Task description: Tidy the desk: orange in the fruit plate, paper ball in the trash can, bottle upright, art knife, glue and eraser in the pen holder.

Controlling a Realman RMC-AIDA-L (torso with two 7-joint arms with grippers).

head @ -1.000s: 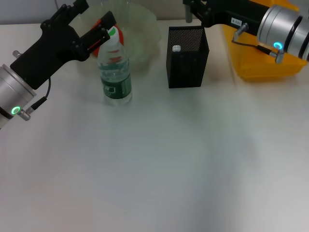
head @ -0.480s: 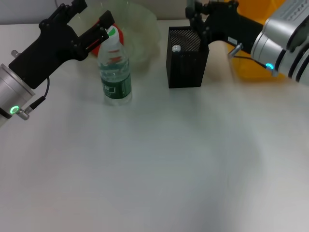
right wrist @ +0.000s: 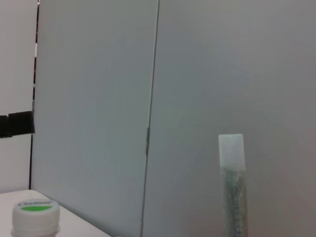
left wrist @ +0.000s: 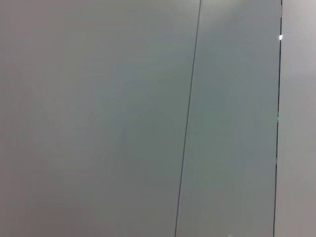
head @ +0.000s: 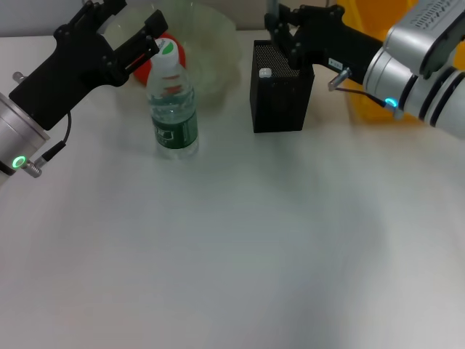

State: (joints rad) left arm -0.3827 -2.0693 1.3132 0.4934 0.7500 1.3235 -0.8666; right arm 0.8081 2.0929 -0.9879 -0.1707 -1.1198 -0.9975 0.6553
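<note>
The bottle (head: 173, 102) stands upright on the desk (head: 218, 247) toward its far-left part, white cap up and green label low on its body; its cap also shows low in the right wrist view (right wrist: 35, 217). Just behind it, at the far edge, sits the fruit plate (head: 211, 43), and the orange (head: 161, 57) lies inside it, mostly hidden by the bottle neck and a black finger.

The left gripper (head: 134, 33) is raised near the far-left corner, its jaws spread — one finger up by the plate's rim, the other just beside the bottle cap — and nothing is grasped between them.

The pen holder (head: 281, 86) stands at the far edge near the middle, to the right of the plate and well apart from the bottle. A small pale end of something shows inside it near its left wall; what it is cannot be made out. The right gripper (head: 282, 33) hangs over the holder's far rim, its dark fingers close together. The right wrist view shows a slim pale green stick (right wrist: 231, 182) standing upright ahead of the camera — whether the jaws clench it or have let go cannot be told.

The trash can (head: 374, 29) stands at the far-right corner, largely covered by the right arm.
</note>
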